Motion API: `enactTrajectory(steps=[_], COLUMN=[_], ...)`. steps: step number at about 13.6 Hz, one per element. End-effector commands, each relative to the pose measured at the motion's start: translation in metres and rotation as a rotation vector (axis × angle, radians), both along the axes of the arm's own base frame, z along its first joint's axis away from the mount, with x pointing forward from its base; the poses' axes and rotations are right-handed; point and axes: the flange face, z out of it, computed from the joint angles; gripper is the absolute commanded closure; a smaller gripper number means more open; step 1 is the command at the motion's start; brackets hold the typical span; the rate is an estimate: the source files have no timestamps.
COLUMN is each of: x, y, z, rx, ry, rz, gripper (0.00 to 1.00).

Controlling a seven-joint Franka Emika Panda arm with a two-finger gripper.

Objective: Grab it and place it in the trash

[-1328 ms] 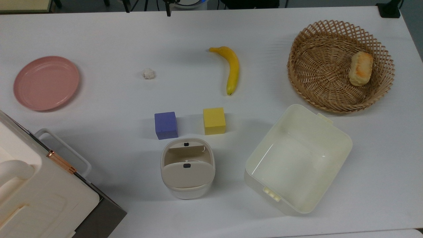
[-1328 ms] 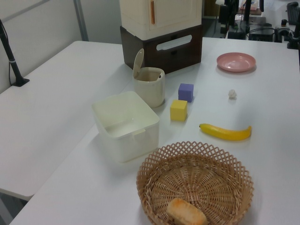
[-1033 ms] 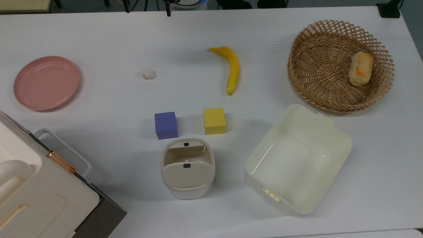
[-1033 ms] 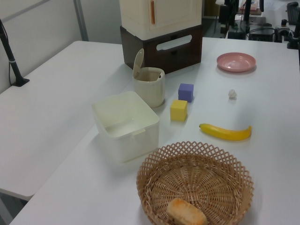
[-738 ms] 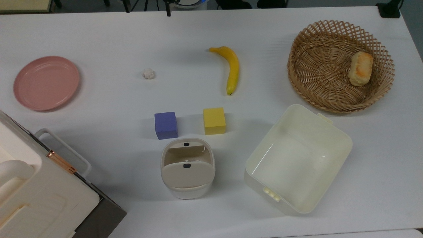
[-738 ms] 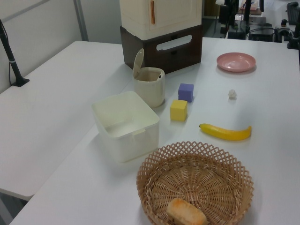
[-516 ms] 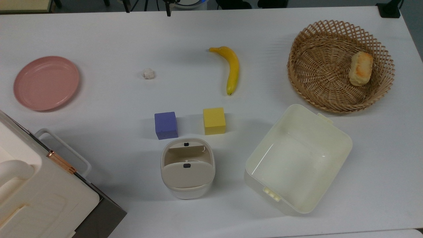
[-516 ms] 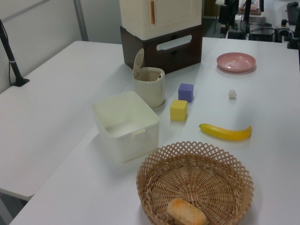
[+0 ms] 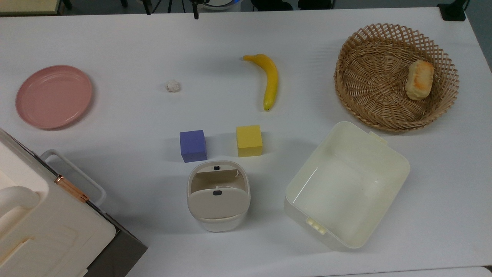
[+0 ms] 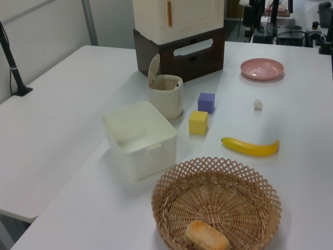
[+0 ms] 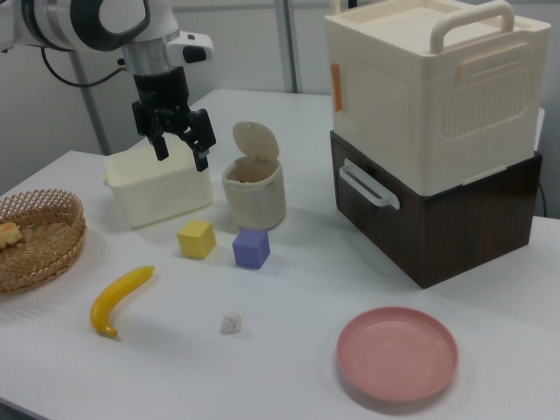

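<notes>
My gripper (image 11: 179,146) hangs in the air in the right view, fingers spread apart with nothing between them, in front of the cream rectangular tub (image 11: 157,185) and to the right view's left of the beige swing-lid bin (image 11: 254,194).

The crumpled paper wad (image 9: 173,85) lies alone on the white table (image 9: 127,46), well apart from my gripper. In the top view it sits between the pink plate (image 9: 54,96) on the top view's left and the banana (image 9: 269,79) on the top view's right, and farther up than the purple cube (image 9: 193,146). In the right view the wad (image 11: 231,323) is near the front edge, nearer than the purple cube (image 11: 251,248) and the yellow cube (image 11: 196,239).

The bin (image 9: 218,195) stands upright just below the two cubes in the top view, its flap lid tipped up so the mouth shows. In the left view the bin (image 10: 165,95) stands beside the tub (image 10: 139,138), with the wad (image 10: 257,104) off to the left view's right.

A wicker basket (image 9: 396,75) holds a bread roll (image 9: 419,79). A cream case on a dark brown box (image 11: 436,131) stands at the right view's right.
</notes>
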Motion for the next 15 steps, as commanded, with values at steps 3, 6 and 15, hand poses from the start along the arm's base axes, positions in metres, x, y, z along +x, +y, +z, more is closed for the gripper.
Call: enactTrajectory(steps=[3,6,15], x=[-0.0023,-0.0019,-0.0026], y=[0.0030,0.0030,-0.0005], z=[-0.0006,-0.0015,-0.0008], rx=[-0.012,-0.012,-0.014], ry=[0.012,0.013,0.014], rz=[0.021,0.021,0.029], gripper=[0.00,0.00,0.00])
